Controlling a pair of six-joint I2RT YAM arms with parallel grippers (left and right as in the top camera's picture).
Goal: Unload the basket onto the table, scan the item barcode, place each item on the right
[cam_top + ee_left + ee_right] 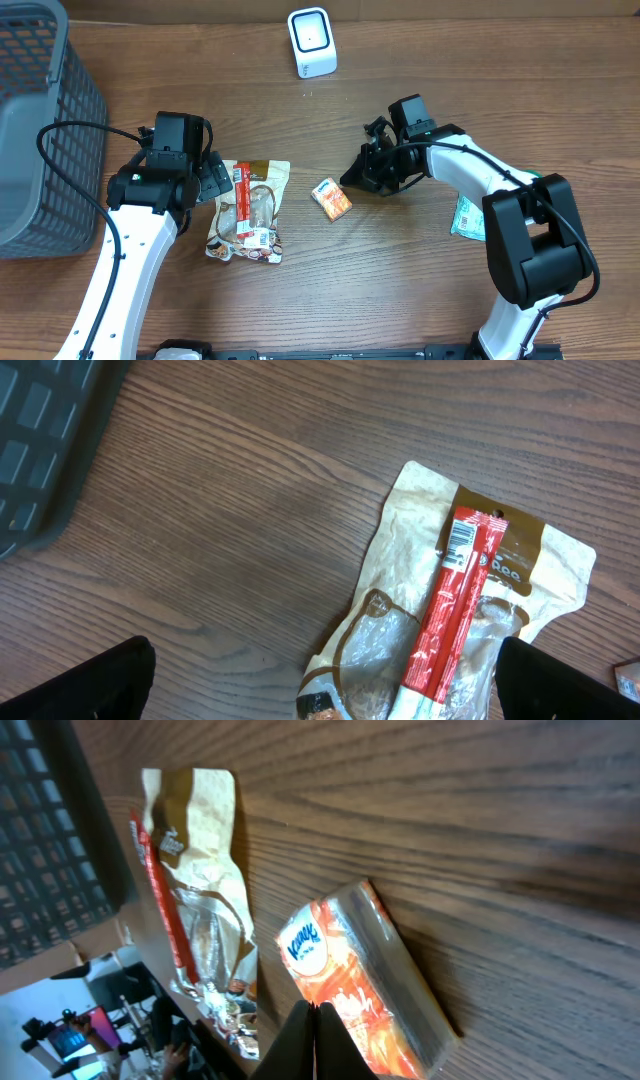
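On the table (350, 300), a basket (40, 130) sat at the left edge and a scanner (311, 42) at the back, near the middle. A pouch (265, 190) lay left of centre with a stick packet (241, 195) on top. A tissue pack (331, 198) lay near its right side, apart. Another packet (465, 218) lay far right.

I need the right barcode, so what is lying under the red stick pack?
The red stick pack lies on a tan-and-brown pouch with a clear window. The pouch's print beneath the stick is covered, so any barcode there cannot be seen.
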